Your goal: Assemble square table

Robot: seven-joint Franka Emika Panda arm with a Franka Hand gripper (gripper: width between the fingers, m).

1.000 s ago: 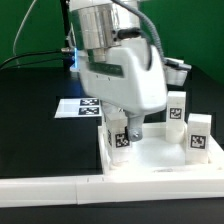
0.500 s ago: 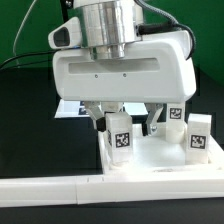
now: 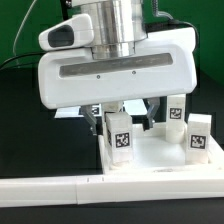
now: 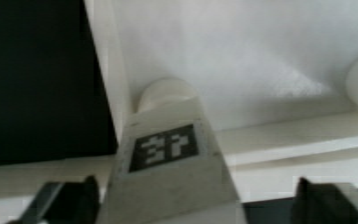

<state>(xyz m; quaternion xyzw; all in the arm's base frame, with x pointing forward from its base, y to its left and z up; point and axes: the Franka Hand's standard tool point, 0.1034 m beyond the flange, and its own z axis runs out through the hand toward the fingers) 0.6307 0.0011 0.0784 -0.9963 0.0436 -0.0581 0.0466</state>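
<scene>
From my end the gripper (image 4: 190, 203) hangs over the near leg (image 3: 120, 135) with fingers (image 4: 66, 200) spread either side, not clamped yet. That leg stands on the tabletop (image 3: 160, 155), two more legs (image 3: 179, 109) behind. If I close off-centre it could tip or twist sideways

The arm points straight down, its gripper (image 3: 128, 118) low, fingers (image 4: 64, 200) spread wide apart, clasping nothing.

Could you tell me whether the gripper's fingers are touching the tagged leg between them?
Apart. The wrist view shows the tagged leg standing between the fingers, with a clear gap on the right and the left finger almost against it.
</scene>
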